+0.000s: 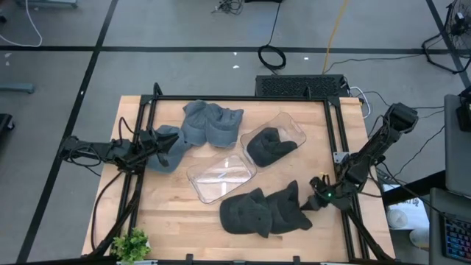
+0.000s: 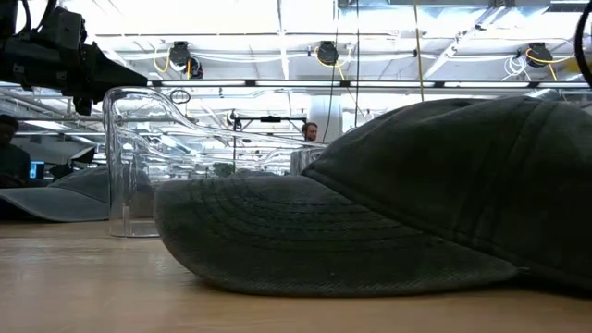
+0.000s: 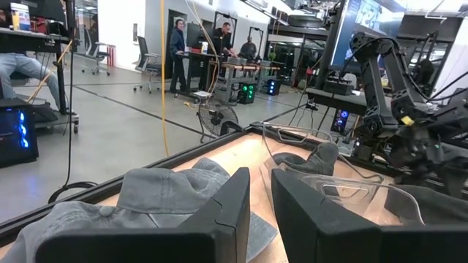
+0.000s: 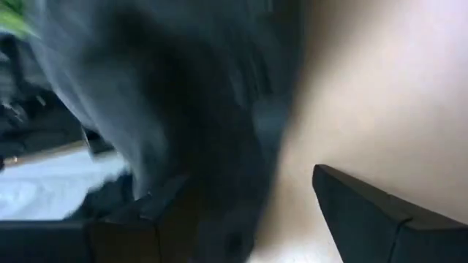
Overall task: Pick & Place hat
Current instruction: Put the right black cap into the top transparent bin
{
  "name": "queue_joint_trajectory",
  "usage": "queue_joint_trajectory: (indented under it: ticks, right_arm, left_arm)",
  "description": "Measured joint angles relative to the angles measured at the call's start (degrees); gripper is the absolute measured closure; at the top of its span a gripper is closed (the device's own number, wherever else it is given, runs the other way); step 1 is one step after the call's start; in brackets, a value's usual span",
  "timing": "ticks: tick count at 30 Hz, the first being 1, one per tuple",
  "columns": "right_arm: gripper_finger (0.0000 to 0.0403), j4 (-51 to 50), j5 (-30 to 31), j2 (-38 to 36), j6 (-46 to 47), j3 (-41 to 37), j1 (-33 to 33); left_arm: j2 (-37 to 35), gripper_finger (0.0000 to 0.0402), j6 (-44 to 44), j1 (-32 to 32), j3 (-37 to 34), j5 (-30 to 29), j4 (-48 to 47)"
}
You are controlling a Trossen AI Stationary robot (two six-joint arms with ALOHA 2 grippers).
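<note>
The left end effector (image 1: 157, 145) hovers empty above a grey hat (image 1: 168, 149) near the tabletop's (image 1: 169, 213) left edge. The right end effector (image 1: 312, 197), fingers parted, sits beside a dark hat (image 1: 288, 209) lying flat.

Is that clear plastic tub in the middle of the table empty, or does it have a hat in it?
Empty. In the high view the clear plastic tub shows only bare wood through it; the neighbouring clear tub holds a dark cap.
</note>
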Motion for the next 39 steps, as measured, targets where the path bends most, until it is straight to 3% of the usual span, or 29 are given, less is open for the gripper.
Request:
queue_joint_trajectory:
  ticks: [4,14,16,19,23,28,31,35,39]
  right_arm:
    - [0.0155,8.5,8.2,-0.1,-7.3,-1.7,-0.1]
    - [0.0156,28.8,8.1,-0.1,-29.3,-2.1,-2.6]
    - [0.0156,30.7,7.9,-0.2,-30.4,-2.1,-2.7]
    - [0.016,30.8,1.6,-0.1,-22.2,-2.1,-2.2]
    - [0.0169,30.0,-8.4,-0.1,-6.9,-1.1,3.7]
    - [0.0179,25.1,-9.9,-0.1,6.8,-0.9,7.6]
    - [0.0183,14.6,-10.2,-0.1,12.1,0.2,8.8]
    - [0.0185,4.2,-9.8,0.7,15.3,2.1,9.5]
    - [0.0186,5.4,-5.8,3.3,15.3,2.7,9.4]
  left_arm:
    - [0.0,0.0334,0.0,0.0,0.0,0.0,0.0]
    - [0.0,0.0334,0.0,0.0,0.0,0.0,0.0]
    - [0.0,0.0334,0.0,0.0,0.0,0.0,0.0]
    - [0.0,0.0334,0.0,0.0,0.0,0.0,0.0]
    - [0.0,0.0334,0.0,0.0,0.0,0.0,0.0]
    - [0.0,0.0334,0.0,0.0,0.0,0.0,0.0]
    - [0.0,0.0334,0.0,0.0,0.0,0.0,0.0]
    - [0.0,0.0334,0.0,0.0,0.0,0.0,0.0]
    - [0.0,0.0334,0.0,0.0,0.0,0.0,0.0]
